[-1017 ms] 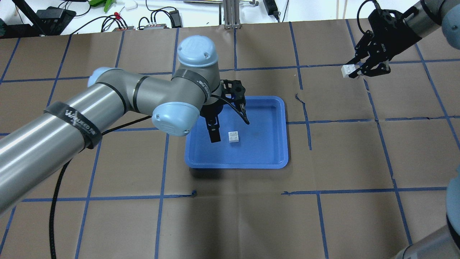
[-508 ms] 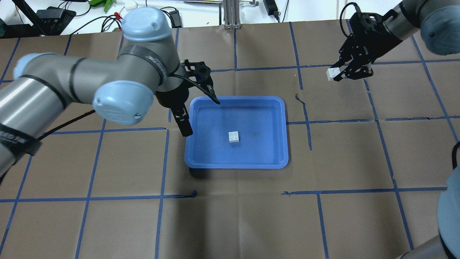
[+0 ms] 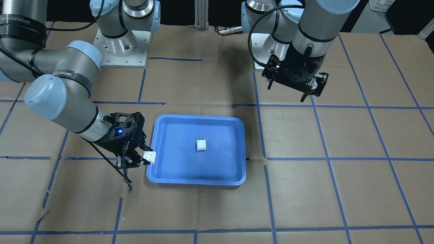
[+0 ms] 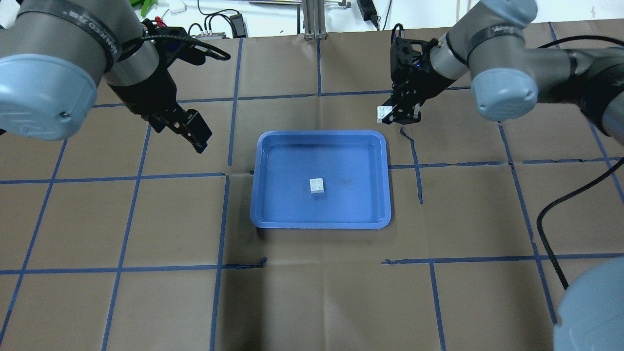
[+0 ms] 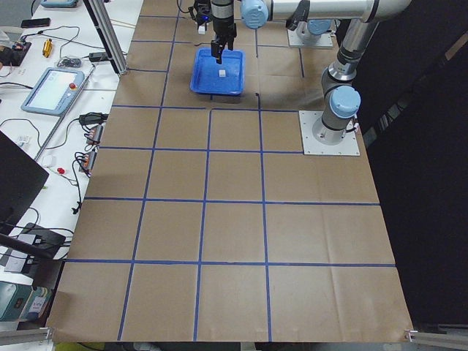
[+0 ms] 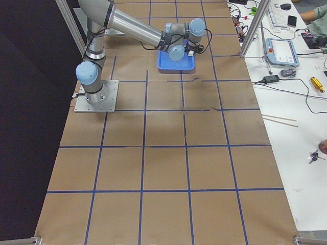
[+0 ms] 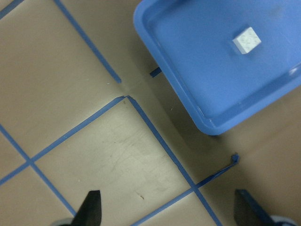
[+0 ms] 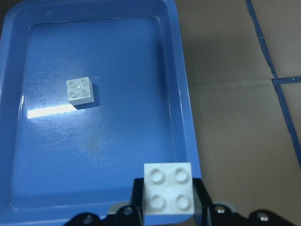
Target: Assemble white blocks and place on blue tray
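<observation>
Clamping one white block, right hand

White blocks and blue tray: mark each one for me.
loose white block (image 4: pixel 318 185), overhead exterior view, studded top face.
held white block (image 8: pixel 168 194), right wrist-mounted view, studded top face.
blue tray (image 4: pixel 319 225), overhead exterior view, rim nearest the robot.

Right jaws grip a white block at the blue tray edge.
</observation>
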Robot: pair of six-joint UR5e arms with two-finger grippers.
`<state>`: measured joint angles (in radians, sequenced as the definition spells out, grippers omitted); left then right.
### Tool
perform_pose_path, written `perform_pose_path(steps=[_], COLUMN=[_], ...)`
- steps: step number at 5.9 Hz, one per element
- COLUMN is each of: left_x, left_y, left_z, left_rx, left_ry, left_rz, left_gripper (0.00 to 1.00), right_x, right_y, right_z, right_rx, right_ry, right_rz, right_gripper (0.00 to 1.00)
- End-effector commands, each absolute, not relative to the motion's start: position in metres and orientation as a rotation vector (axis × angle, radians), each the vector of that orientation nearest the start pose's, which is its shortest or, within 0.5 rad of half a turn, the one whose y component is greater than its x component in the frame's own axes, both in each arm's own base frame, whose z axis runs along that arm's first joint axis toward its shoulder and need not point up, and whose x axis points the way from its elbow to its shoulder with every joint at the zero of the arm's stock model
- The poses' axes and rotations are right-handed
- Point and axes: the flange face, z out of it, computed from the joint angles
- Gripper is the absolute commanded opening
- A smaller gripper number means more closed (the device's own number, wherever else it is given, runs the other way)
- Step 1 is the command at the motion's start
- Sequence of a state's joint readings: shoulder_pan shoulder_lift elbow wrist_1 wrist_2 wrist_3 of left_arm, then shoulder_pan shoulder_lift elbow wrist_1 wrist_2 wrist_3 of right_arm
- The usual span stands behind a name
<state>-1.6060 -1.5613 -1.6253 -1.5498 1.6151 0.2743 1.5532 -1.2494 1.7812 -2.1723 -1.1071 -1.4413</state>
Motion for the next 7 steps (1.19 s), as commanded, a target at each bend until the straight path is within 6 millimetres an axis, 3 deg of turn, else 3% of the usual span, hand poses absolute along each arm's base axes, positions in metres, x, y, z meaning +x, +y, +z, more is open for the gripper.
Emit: perform_pose_path(steps=[1,3,4,7], left_x=[-0.151,-0.15,-0.152,-0.151], left_y=[-0.465,-0.467,-0.47,-0.469], left_z=[0.492,0.484,0.483,0.492], left_rx=[0.166,0.184,0.18,0.183], left_ry=[3.08,3.082,3.088,3.085], left_rz=[-0.02,-0.03,-0.025,-0.054], left_gripper=[0.99,0.99,0.99,0.99], right_x=[0.195,0.22,0.224,0.228], right_y=[-0.533,-0.511,-0.507,-0.496], right_z=[0.252,0.23,0.224,0.182], right_rx=[-1.802,-1.792,-1.801,-1.916], right_ry=[2.162,2.143,2.084,1.944], right_rz=[-0.602,-0.667,-0.74,-0.77], right_gripper=[0.24,0.24,0.24,0.24])
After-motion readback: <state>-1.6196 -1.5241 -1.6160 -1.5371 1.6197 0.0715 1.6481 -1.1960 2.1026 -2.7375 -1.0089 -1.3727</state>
